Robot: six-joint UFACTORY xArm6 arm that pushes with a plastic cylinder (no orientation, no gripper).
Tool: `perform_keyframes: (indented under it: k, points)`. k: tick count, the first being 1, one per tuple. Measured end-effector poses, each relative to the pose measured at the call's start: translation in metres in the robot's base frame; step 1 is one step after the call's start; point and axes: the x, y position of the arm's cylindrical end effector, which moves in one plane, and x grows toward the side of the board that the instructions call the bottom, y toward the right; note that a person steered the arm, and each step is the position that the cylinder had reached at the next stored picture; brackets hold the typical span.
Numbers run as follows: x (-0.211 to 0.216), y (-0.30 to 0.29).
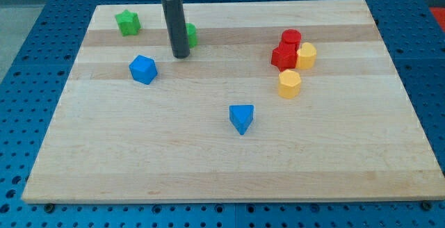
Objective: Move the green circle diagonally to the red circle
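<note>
board: a pale wooden board (222, 151) lies on a blue pegboard table (35, 5) and carries every block.
my tip: the dark rod comes down from 12 o'clock and my tip (181, 55) rests on the wood in the upper left part of the board.
fingers: the arm has none, only the rod, so nothing is clenched, released or grasped.
green circle: the green circle (190, 35) sits right behind the rod, at about 1 o'clock from my tip; the rod hides its left part, and whether the two touch i cannot tell.
red circle: the red circle (291, 38) sits in the upper right part of the board, well apart from the green circle, at roughly 3 o'clock from it.
red block: a second red block (284, 57), shape unclear, presses against the red circle at its 7 o'clock.
yellow blocks: one yellow block (306, 55) touches the red pair at their 4 o'clock; another yellow block (289, 84) stands just below, at 6 o'clock from the red block.
green star: a green star (128, 23) sits near the upper left corner, at 10 o'clock from my tip.
blue blocks: a blue block (142, 69) with angled faces lies at 8 o'clock from my tip, close by; a blue triangle (241, 118) lies near the board's middle, at 5 o'clock from my tip.
</note>
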Motion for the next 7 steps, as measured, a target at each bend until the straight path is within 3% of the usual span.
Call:
perform_keyframes:
  k: [2, 5, 7]
  points:
    - [-0.026, -0.042]
    - [-0.027, 0.047]
    - [-0.027, 0.057]
